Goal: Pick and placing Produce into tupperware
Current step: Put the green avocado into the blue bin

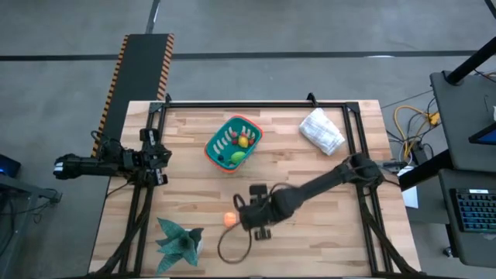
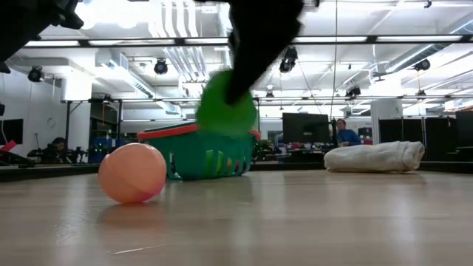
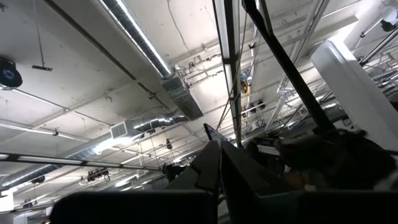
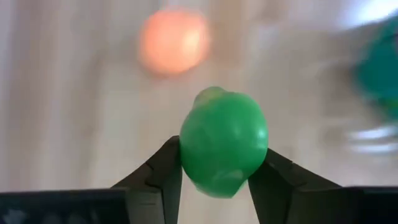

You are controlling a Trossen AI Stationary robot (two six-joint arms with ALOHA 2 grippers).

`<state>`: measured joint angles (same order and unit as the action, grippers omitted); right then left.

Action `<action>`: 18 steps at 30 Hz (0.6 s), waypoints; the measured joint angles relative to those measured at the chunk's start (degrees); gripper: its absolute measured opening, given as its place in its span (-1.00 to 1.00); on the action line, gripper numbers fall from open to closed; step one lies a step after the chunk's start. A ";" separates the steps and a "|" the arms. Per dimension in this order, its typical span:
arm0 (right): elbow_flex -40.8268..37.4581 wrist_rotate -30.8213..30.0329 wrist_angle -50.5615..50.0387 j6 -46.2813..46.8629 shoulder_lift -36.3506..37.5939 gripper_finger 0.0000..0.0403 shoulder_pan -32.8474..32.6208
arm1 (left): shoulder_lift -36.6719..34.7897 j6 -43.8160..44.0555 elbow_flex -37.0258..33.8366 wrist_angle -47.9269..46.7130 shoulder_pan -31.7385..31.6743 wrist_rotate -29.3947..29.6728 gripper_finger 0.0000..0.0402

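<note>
- Two arms are in view. The right gripper (image 4: 222,174) hangs just above the desk near the middle of its front half, its jaws closed on a small, round, green toy fruit (image 4: 224,142).
- The left gripper (image 1: 159,153) waits at the left edge of the desk; its jaws are closed.
- The green fruit is held across its widest part, one dark finger on each flank, with a small knob at its far end. In the low view it is clear of the desk.
- Handling, as a judgement: the fruit looks smooth, hollow and light. A glossy curved skin can slip out of flat fingers, so a grip across the broadest section is the secure one.
- A small, round, orange toy fruit (image 1: 229,219) lies on the desk just beside the right gripper. Its skin looks matte and even; it is likely to roll if nudged.
- The teal, rounded-rectangular plastic tub (image 1: 219,139) with an orange rim and slotted side stands toward the back of the desk, left of centre, well apart from the right gripper. Several small pieces, yellow, red and green, already lie in it.
- The wooden desk (image 1: 341,232) is pale and plank-grained.
</note>
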<state>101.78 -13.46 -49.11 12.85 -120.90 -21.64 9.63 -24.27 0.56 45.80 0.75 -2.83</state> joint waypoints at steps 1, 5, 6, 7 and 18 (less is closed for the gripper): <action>0.00 -1.09 0.12 -1.26 1.15 -0.34 0.98 | -0.02 -0.02 0.00 -0.08 0.00 0.00 -1.00; 0.02 -4.68 1.53 -7.66 5.09 -0.32 5.78 | -0.02 -0.02 0.00 -0.09 0.00 0.00 -1.00; 0.00 -5.09 2.29 -9.92 5.88 -0.32 7.28 | -0.02 -0.02 0.00 -0.06 0.00 0.02 -1.00; 0.02 -5.09 3.55 -12.23 6.38 -0.32 8.95 | -0.02 0.00 0.00 -0.08 0.00 0.02 -1.00; -0.06 8.64 13.80 -22.20 3.55 -0.27 30.38 | -0.02 0.00 0.00 -0.09 0.00 0.02 -1.00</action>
<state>101.71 -4.82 -35.31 -9.35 -117.35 8.75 9.61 -24.27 0.56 45.71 0.75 -2.81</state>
